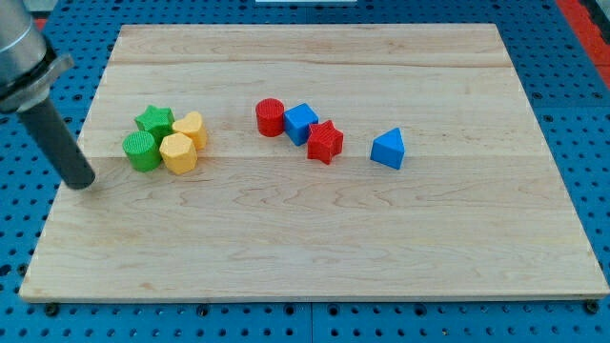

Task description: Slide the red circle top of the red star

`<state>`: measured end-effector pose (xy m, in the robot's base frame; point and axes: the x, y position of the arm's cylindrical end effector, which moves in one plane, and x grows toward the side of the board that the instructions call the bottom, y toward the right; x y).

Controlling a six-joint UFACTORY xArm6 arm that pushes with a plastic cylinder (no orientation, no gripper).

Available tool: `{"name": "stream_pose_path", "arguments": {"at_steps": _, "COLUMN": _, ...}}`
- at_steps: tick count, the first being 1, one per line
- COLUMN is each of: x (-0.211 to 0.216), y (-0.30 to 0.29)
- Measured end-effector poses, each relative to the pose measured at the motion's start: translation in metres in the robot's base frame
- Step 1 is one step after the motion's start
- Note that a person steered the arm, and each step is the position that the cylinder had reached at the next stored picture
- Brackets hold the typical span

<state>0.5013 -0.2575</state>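
The red circle (271,117) lies on the wooden board, touching the left side of a blue cube (300,123). The red star (325,142) sits just below and right of the blue cube, touching it. My tip (84,181) rests at the board's left edge, far to the left of the red circle and left of the green and yellow cluster.
A green star (154,120), a green circle (142,151), a yellow hexagon (178,152) and another yellow block (191,128) are clustered at the left. A blue triangle (389,150) lies right of the red star. The board (315,248) rests on a blue pegboard.
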Motion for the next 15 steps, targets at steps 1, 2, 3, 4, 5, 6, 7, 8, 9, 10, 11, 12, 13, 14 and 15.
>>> {"name": "stream_pose_path", "arguments": {"at_steps": 1, "x": 0.043, "y": 0.052}}
{"name": "stream_pose_path", "arguments": {"at_steps": 2, "x": 0.048, "y": 0.146}}
{"name": "stream_pose_path", "arguments": {"at_steps": 3, "x": 0.032, "y": 0.222}}
{"name": "stream_pose_path", "arguments": {"at_steps": 4, "x": 0.000, "y": 0.242}}
{"name": "stream_pose_path", "arguments": {"at_steps": 5, "x": -0.013, "y": 0.224}}
{"name": "stream_pose_path", "arguments": {"at_steps": 6, "x": -0.042, "y": 0.200}}
{"name": "stream_pose_path", "arguments": {"at_steps": 7, "x": -0.077, "y": 0.199}}
{"name": "stream_pose_path", "arguments": {"at_steps": 8, "x": -0.081, "y": 0.179}}
{"name": "stream_pose_path", "arguments": {"at_steps": 9, "x": -0.081, "y": 0.158}}
{"name": "stream_pose_path", "arguments": {"at_steps": 10, "x": -0.101, "y": 0.151}}
{"name": "stream_pose_path", "arguments": {"at_steps": 11, "x": -0.128, "y": 0.158}}
{"name": "stream_pose_path", "arguments": {"at_steps": 12, "x": -0.131, "y": 0.201}}
{"name": "stream_pose_path", "arguments": {"at_steps": 13, "x": -0.131, "y": 0.247}}
{"name": "stream_pose_path", "arguments": {"at_steps": 14, "x": -0.134, "y": 0.274}}
{"name": "stream_pose_path", "arguments": {"at_steps": 15, "x": -0.140, "y": 0.287}}
